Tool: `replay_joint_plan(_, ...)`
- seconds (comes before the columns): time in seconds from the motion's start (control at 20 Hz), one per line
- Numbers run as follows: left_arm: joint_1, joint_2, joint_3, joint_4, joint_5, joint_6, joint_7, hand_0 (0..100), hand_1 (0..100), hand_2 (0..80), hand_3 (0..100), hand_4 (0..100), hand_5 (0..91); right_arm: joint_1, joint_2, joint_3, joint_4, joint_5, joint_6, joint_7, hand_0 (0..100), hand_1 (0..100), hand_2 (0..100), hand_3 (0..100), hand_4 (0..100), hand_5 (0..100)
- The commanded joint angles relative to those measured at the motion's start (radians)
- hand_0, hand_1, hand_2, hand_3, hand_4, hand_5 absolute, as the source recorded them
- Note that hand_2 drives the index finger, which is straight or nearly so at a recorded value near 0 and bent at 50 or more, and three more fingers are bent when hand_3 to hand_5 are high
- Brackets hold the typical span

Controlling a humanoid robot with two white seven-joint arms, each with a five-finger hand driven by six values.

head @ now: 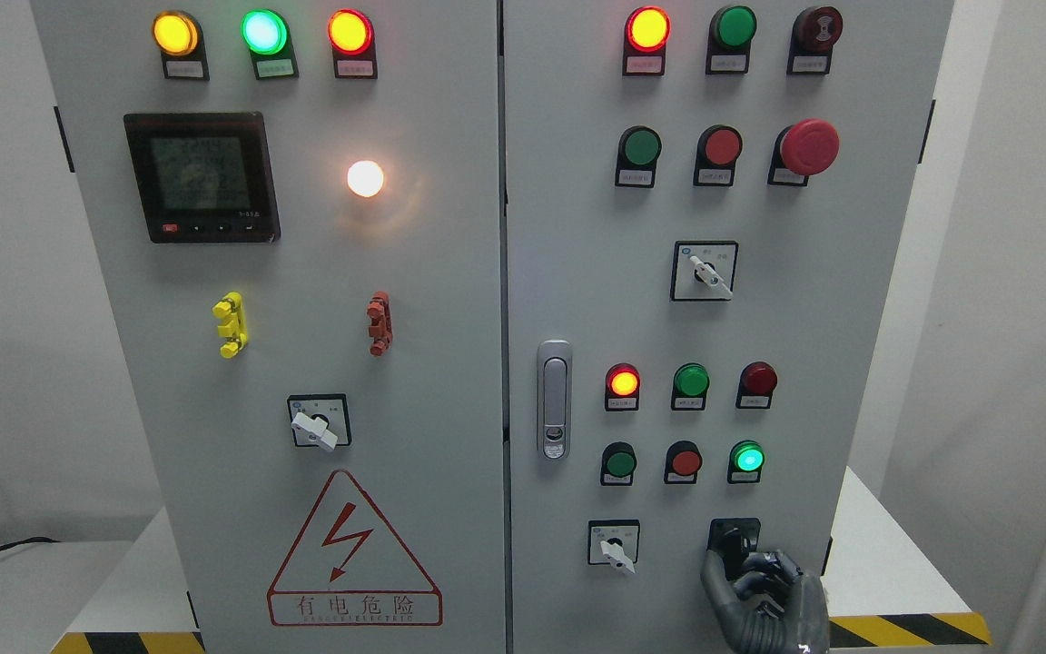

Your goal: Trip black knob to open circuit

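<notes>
Right hand (pixel 759 581) comes up from the bottom edge, right of the middle, dark grey with its fingers (pixel 773 568) curled around the black knob (pixel 734 542) at the lower right of the cabinet's right door (pixel 850 272). The knob sits on a black square plate, low on the panel, just right of a white selector switch (pixel 614 548) on its own square plate. Most of the knob is covered by the fingers and thumb, so its pointer position is hard to read. The wrist is cut off by the bottom edge of the view.

Above the knob, a row of three small buttons: dark green, red, and a lit green one (pixel 746 457) on the right. One row higher, a glowing red-and-yellow lamp (pixel 623 381) sits left of an unlit green and an unlit dark red lamp. Further up sits another white selector switch (pixel 705 270), then a big red mushroom button (pixel 809 146) at the right. The tiny labels under the lamps are too small to read.

A metal door latch (pixel 554 400) stands upright near the right door's left edge. On the left door (pixel 450 363), a dark meter screen (pixel 202 177) shows faint, unreadable figures, and a bright white lamp (pixel 365 178) glares beside it. A red lightning warning triangle (pixel 352 545) marks the bottom. The cabinet stands on a white table (pixel 886 554) with yellow-black striping at the near edge.
</notes>
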Motion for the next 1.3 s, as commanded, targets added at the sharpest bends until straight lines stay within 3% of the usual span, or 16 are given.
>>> replay_joint_plan(0.0, 0.0, 0.001, 0.0, 0.0, -0.031, 0.0, -0.001, 12, 39, 0.0, 0, 0, 0.0, 0.0, 0.0, -0.005, 0.003, 0.002, -0.025, -0.003, 32, 84, 46, 80, 78, 88)
replay_joint_plan(1.25, 0.0, 0.001, 0.0, 0.0, -0.031, 0.0, -0.001, 12, 39, 0.0, 0, 0, 0.0, 0.008, -0.002, -0.004, 0.004, 0.082, -0.028, -0.002, 34, 87, 44, 79, 77, 88)
